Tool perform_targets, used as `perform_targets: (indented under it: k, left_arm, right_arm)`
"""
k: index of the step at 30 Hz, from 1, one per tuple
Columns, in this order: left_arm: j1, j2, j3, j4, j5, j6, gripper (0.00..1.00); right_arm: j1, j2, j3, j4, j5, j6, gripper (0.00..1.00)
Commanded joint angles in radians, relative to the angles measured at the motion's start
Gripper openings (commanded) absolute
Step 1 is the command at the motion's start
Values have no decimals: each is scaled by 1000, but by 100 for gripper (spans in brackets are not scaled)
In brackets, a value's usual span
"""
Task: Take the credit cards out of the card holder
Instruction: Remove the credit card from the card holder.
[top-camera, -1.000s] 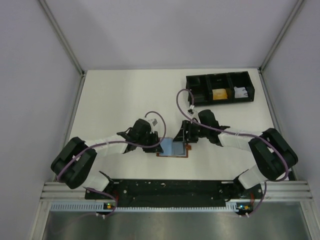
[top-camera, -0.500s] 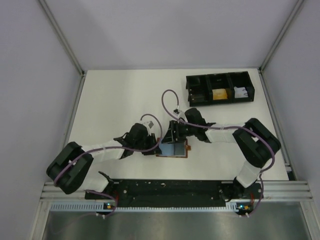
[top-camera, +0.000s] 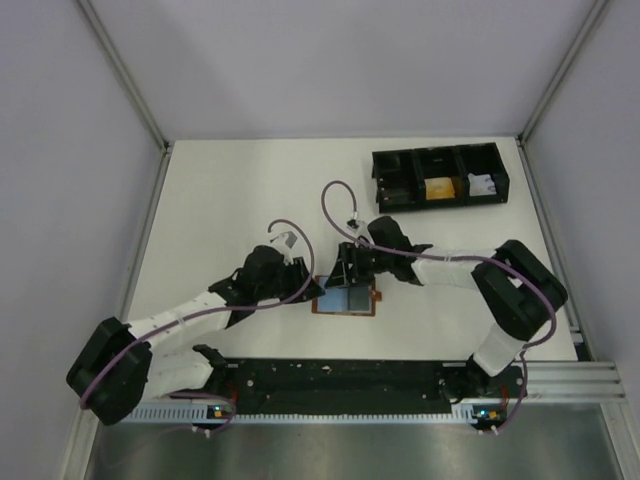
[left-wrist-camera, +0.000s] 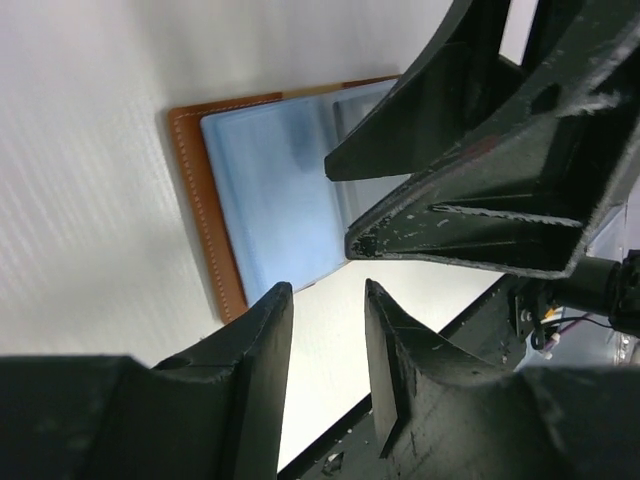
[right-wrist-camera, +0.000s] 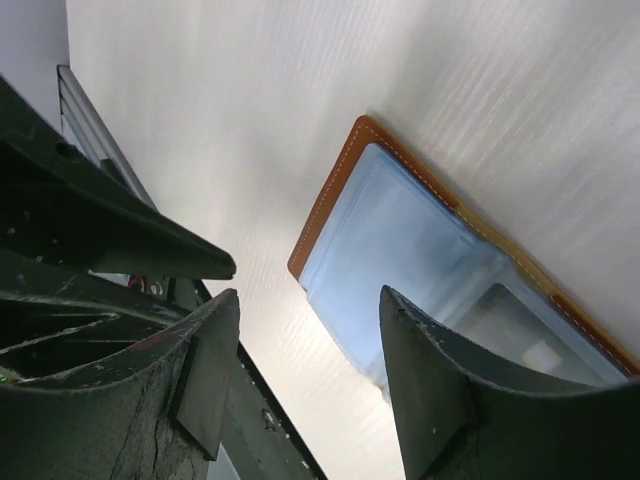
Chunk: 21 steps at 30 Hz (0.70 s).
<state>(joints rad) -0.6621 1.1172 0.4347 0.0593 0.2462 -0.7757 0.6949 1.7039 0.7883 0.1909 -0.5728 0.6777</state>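
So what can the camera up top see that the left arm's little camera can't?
Only the top view shows the black tray at the far right of the table, with something orange and something white inside, plus both whole arms. Only the left wrist view shows the pale stitching along the brown edge of the card holder. Both show the card holder lying open with its blue see-through pocket up, the left pincer open beside it and the right pincer open over it.
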Motion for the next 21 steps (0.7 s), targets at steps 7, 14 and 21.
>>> perform_targets:
  k: [7,14,21]
  left_arm:
    - [-2,220,131,89,102,30,28]
    - [-2,300,128,54,81,58,19]
    - [-4,326,116,4,50,75,16]
  right_arm:
    - [-74,-227,-9,-188,240,-139,58]
    - [-83,-217,-35,-235,287,-168,57]
    - [-83,-196,-27,-272,336,-205,57]
